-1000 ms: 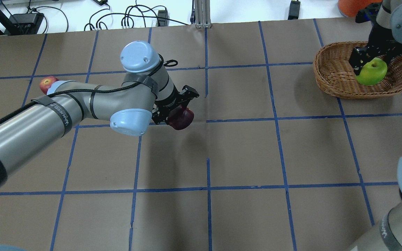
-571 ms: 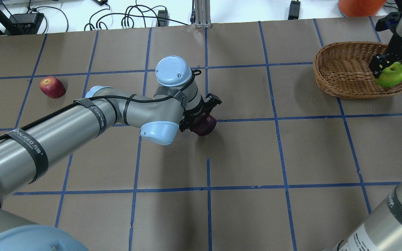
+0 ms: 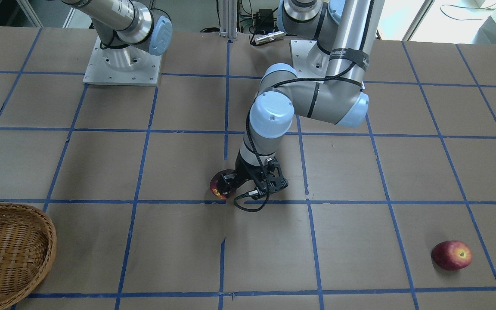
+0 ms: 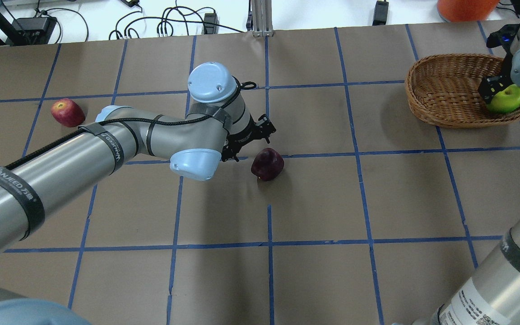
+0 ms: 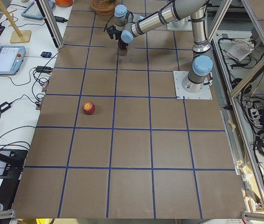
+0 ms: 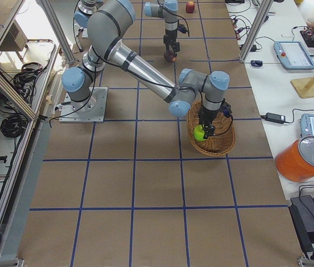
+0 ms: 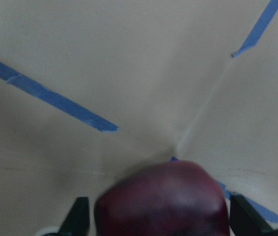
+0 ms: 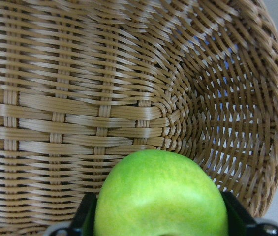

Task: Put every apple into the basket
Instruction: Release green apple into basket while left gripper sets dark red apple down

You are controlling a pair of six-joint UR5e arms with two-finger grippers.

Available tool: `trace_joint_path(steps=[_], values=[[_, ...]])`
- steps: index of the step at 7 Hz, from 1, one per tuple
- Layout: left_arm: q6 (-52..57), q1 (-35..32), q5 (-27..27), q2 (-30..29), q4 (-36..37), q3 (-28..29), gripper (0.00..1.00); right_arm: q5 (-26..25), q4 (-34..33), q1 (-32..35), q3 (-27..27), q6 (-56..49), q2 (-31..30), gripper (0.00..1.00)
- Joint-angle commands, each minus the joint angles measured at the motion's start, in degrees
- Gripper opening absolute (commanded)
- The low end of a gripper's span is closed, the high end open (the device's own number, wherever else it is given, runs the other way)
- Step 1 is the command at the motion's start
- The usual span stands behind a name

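The dark maroon apple (image 4: 267,164) lies on the table near its middle, also seen in the front view (image 3: 220,188). My left gripper (image 4: 253,142) is open just behind it; in the left wrist view the apple (image 7: 163,196) sits between the spread fingertips (image 7: 79,219). The red apple (image 4: 67,113) lies alone at the far left. My right gripper (image 4: 499,90) is shut on the yellow-green apple (image 4: 507,98) low inside the wicker basket (image 4: 427,72), near its right end. The right wrist view shows that apple (image 8: 161,196) inside the basket.
An orange container (image 4: 465,6) stands behind the basket at the table's far right corner. Cables and power bricks (image 4: 165,22) lie beyond the table's back edge. Blue tape lines grid the brown tabletop.
My left arm carried the maroon apple to the right, set it down, let go and drew back a little. My right gripper moved the green apple toward the basket's right end.
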Motion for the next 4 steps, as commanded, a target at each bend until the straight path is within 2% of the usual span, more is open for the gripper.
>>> trace_joint_path(steps=[1,3,4], values=[[18.84,10.76,0.08,4.35,-10.91,2.4,1.0,-0.61,-0.6,-0.13,0.4,0.54,0.3,1.0],[43.61,22.98,0.17,5.95,-14.23,2.25,1.0,-1.31,2.11,-0.04,-0.21,0.72,-0.49,1.0],[55.04,27.91,1.47,5.26,-13.97,3.64,1.0,-1.31,7.52,0.66,0.05,0.89,-3.89,1.0]])
